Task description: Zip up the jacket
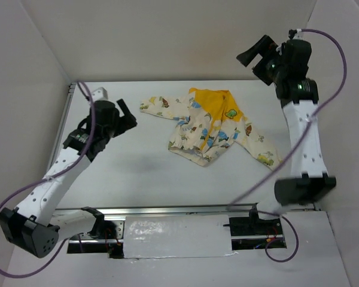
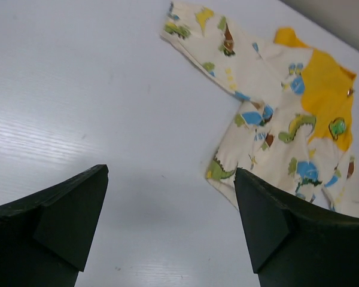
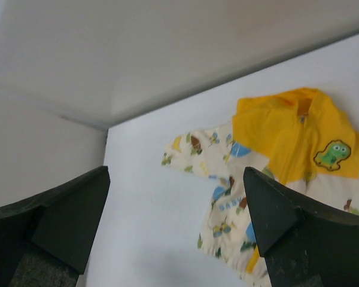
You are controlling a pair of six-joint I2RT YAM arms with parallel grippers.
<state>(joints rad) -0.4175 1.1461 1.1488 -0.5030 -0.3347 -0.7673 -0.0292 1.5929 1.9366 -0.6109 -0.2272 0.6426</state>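
Jacket [image 1: 212, 128] lies flat on the white table [image 1: 143, 173], far of centre, between the two YAM arms. Yellow-orange hood [image 1: 212, 101] points to the far wall and the hem faces the arm bases. One sleeve is flung out on the L side; the other trails toward the R arm's base. The front looks rumpled, and the zip is done up.

L gripper [image 1: 130, 115] hovers just L of the jacket, near the outflung sleeve, fingers spread wide w/ nothing between them. The L wrist cam shows bare tabletop in the gap. R gripper [image 1: 251, 66] hangs high beyond the hood end, off the jacket's far R corner, jaws likewise apart and empty.

Neither arm touches the cloth. Both cams are angled onto the garment, w/ both arms on the move. No containers in shot.
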